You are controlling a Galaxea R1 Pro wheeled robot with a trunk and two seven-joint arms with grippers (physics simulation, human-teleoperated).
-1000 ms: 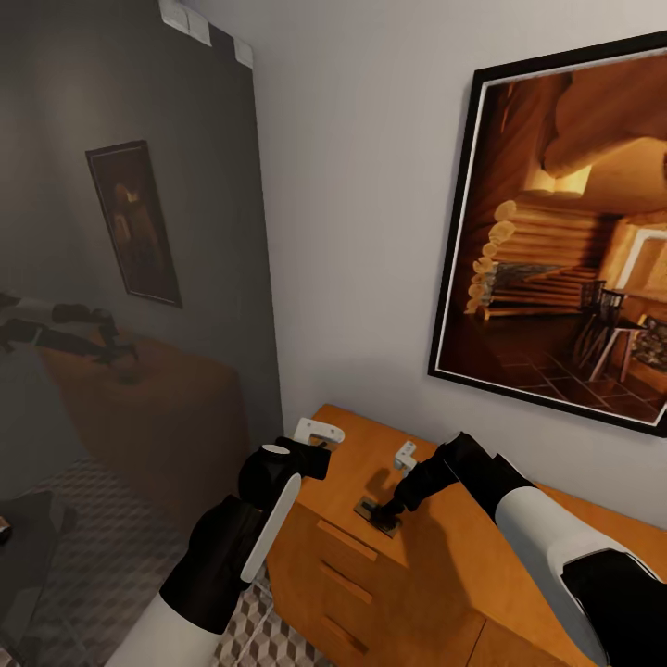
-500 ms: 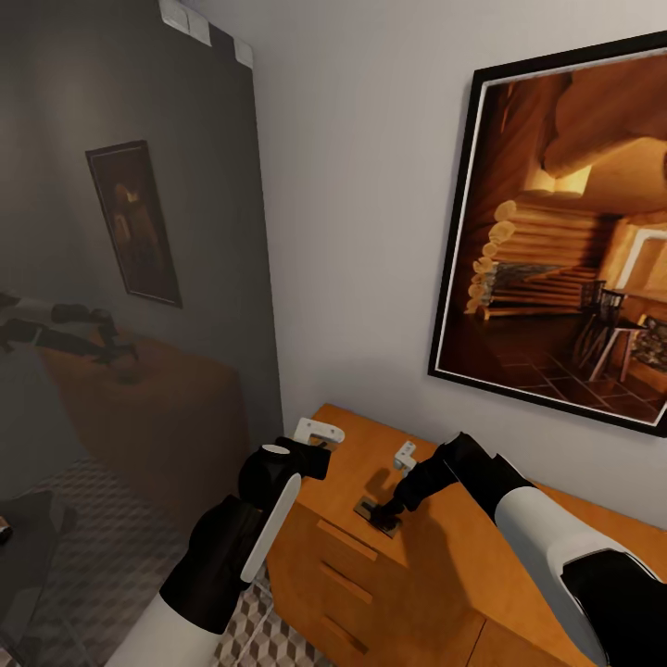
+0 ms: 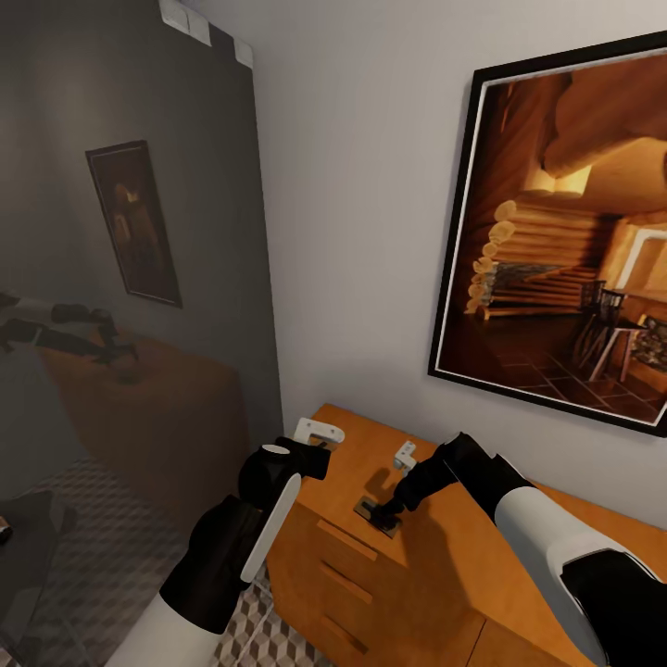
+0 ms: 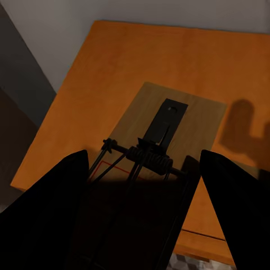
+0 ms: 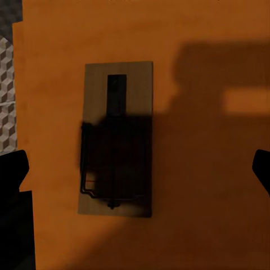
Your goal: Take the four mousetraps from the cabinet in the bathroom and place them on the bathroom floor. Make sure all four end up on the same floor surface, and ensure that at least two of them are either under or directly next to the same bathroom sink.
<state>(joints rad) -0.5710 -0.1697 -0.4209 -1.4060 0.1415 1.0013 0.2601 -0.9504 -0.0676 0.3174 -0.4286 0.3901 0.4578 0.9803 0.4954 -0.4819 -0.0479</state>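
With its dark fingers spread wide, the right gripper [image 5: 135, 169] hangs directly above the flat tan mousetrap with a black spring bar [image 5: 116, 139], which lies on the orange-brown wooden cabinet [image 5: 202, 225] top. The left gripper [image 4: 143, 214] is likewise splayed, the trap sitting just ahead between its tips. Both aiming at one trap risks a collision, and a glancing finger could skid the board off the near edge onto the cube-patterned tile floor [image 5: 7, 84]. The wall behind limits room; the front stays open.
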